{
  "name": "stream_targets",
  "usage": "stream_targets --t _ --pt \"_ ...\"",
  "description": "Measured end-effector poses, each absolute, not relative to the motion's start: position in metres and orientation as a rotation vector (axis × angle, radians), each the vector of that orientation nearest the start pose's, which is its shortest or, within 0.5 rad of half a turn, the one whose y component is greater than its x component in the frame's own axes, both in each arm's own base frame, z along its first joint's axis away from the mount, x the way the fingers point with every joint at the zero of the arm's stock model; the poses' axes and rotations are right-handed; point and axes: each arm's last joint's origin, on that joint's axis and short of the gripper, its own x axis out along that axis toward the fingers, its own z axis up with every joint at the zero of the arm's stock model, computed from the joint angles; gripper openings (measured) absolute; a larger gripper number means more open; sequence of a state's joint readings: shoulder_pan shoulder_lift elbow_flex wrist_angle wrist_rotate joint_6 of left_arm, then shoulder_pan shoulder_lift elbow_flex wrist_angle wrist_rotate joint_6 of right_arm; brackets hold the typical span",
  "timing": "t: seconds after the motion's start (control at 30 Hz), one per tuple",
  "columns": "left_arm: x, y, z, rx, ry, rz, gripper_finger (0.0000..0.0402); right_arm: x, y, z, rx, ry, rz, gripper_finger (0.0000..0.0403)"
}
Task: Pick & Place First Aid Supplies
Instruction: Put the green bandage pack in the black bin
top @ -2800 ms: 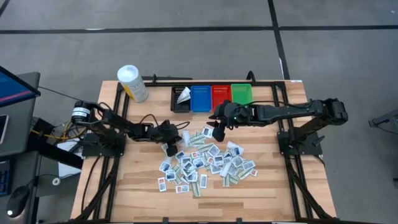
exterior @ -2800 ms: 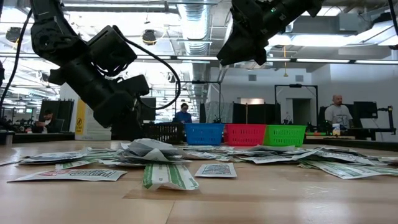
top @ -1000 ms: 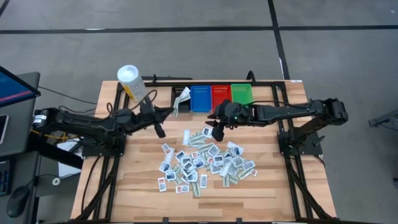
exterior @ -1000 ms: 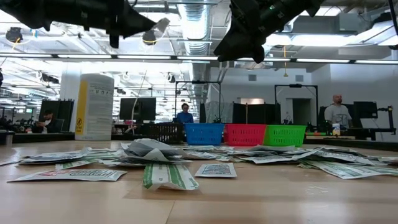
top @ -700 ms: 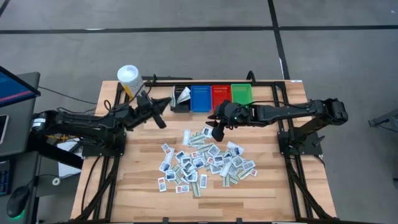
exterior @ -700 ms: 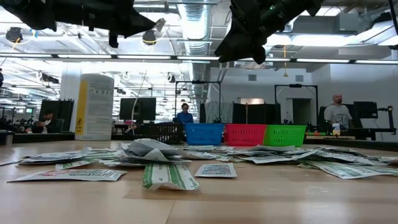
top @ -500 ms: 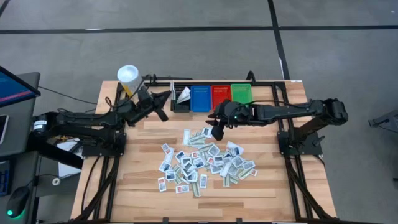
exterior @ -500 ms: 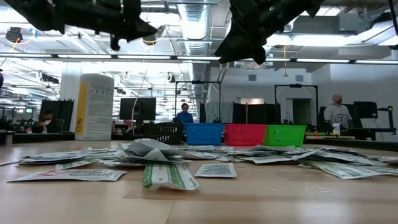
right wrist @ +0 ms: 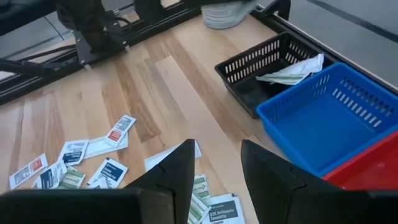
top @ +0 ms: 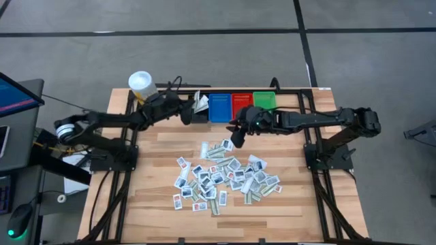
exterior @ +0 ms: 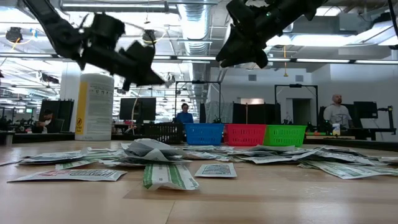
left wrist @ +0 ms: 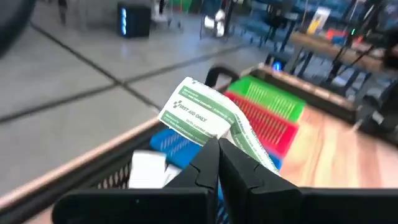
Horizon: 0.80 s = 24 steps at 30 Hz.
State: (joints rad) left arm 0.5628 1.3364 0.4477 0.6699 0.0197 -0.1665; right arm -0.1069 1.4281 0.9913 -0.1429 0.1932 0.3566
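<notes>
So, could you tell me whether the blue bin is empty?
Empty: the right wrist view shows the blue bin's bare floor, no packets inside.

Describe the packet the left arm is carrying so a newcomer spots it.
Start at the row of bins along the table's far edge. Over the black bin at its left end, the left gripper, jaws shut, pinches a green-and-white packet, the only one off the table.

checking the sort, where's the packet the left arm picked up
In the left wrist view the packet is pinched in the left pincer, raised over the black bin beside the blue bin.
</notes>
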Motion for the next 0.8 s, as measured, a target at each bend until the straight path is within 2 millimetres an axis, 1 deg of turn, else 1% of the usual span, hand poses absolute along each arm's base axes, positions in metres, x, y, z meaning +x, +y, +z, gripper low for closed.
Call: stream_targets --t 0.1,0.2,0.63,0.8 --pt "0.216 0.142 0.173 -0.253 0.223 0.541 0.0008 0.308 -0.039 0.263 0.333 0.52 -0.397 0.0126" --pt "0.217 0.144 0.167 -0.263 0.243 0.533 0.0008 0.308 -0.039 0.263 0.341 0.517 -0.408 0.0126" --pt "0.217 0.145 0.168 -0.251 0.234 0.56 0.0008 0.308 -0.039 0.263 0.349 0.515 -0.418 0.0126" --pt "0.217 0.145 0.17 -0.244 0.214 0.559 0.0029 0.308 -0.039 0.263 0.349 0.512 -0.418 0.0126"
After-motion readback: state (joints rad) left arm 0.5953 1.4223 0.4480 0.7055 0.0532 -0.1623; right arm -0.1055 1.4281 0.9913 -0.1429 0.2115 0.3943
